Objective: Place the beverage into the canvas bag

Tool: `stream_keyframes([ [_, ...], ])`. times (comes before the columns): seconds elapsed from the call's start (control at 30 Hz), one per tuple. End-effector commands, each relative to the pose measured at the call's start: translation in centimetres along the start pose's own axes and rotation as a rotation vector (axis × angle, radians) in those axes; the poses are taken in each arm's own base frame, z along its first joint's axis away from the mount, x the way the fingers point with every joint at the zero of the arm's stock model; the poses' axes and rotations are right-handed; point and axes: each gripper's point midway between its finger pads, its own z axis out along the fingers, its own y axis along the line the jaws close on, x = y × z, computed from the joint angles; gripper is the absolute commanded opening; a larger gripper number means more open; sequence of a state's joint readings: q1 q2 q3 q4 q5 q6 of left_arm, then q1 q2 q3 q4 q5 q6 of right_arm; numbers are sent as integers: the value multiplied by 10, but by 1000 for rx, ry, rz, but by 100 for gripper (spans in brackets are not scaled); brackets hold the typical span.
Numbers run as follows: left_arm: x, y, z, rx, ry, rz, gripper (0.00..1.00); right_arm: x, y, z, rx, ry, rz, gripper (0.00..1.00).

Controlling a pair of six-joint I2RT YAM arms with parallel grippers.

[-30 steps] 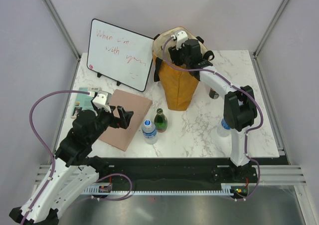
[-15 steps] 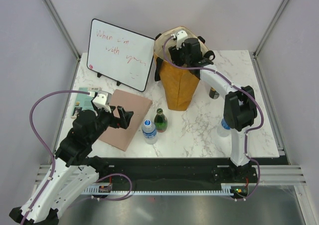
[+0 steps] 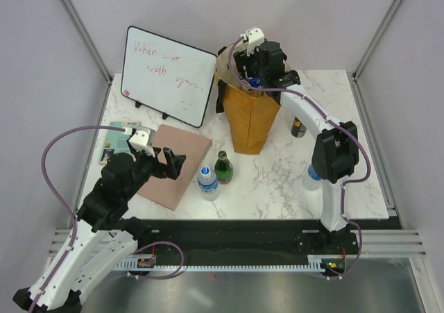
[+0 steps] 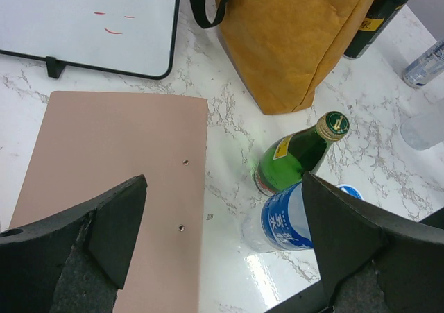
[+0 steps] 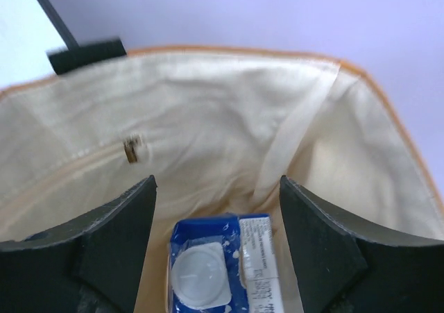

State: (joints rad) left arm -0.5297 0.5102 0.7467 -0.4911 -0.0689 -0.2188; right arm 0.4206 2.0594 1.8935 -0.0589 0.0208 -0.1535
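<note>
Pincer on right arm [image 5: 216,184] higher than second ago, above mouth of tall mustard-brown canvas bag [image 3: 250,122]; fingers [image 5: 118,243] spread, released. Blue, white-lidded packet of wipes inside bag against cream lining [image 5: 208,119]. Left pincer [image 4: 223,181] unmoved, gaping over pink flat board [image 4: 111,167]. White marbled surface [image 3: 291,174], pale lilac walls [image 3: 28,63].

Between the right fingers [image 5: 111,250] we see the canvas bag [image 5: 229,119], its cream cloth lining matt; between the matt black left fingers [image 4: 111,223], a glossy green glass bottle [image 4: 291,160] on the polished marble-look table [image 4: 229,119].
</note>
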Motion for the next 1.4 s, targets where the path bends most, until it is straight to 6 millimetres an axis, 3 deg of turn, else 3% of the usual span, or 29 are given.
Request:
stream_keyframes([
  [0.0,-10,-3,0,14,-39,14,99,-57,-13,-17,33,-125,-2,79],
  [0.23,-11,-3,0,15,-42,15,99,-65,-17,-22,48,-131,-6,80],
  [0.47,-10,-3,1,14,-39,16,99,-87,-19,-34,44,-160,11,84],
  [0.67,-10,-3,1,14,-38,16,99,-137,-18,-70,12,-236,78,84],
  [0.73,-10,-3,1,14,-39,16,99,-145,-18,-80,7,-244,124,84],
  [0.77,-11,-3,1,14,-41,14,99,-156,-19,-94,7,-261,137,84],
  [0.83,-10,-3,1,14,-39,14,99,-153,-18,-105,7,-245,198,84],
  [0.87,-10,-2,1,12,-40,16,99,-161,-23,-123,28,-253,222,84],
  [0.93,-10,-3,1,13,-41,14,99,-150,-24,-135,53,-214,288,83],
  [0.97,-9,-3,1,14,-38,14,99,-150,-30,-153,90,-199,317,83],
  [1.03,-9,-3,1,16,-36,16,99,-132,-34,-168,138,-145,400,82],
  [1.07,-10,-3,1,17,-39,16,99,-129,-39,-188,173,-126,424,82],
  [1.27,-10,-4,0,20,-38,16,99,-75,-53,-244,315,29,448,83],
  [1.37,-10,-4,0,20,-38,16,99,-47,-60,-262,375,98,403,84],
])
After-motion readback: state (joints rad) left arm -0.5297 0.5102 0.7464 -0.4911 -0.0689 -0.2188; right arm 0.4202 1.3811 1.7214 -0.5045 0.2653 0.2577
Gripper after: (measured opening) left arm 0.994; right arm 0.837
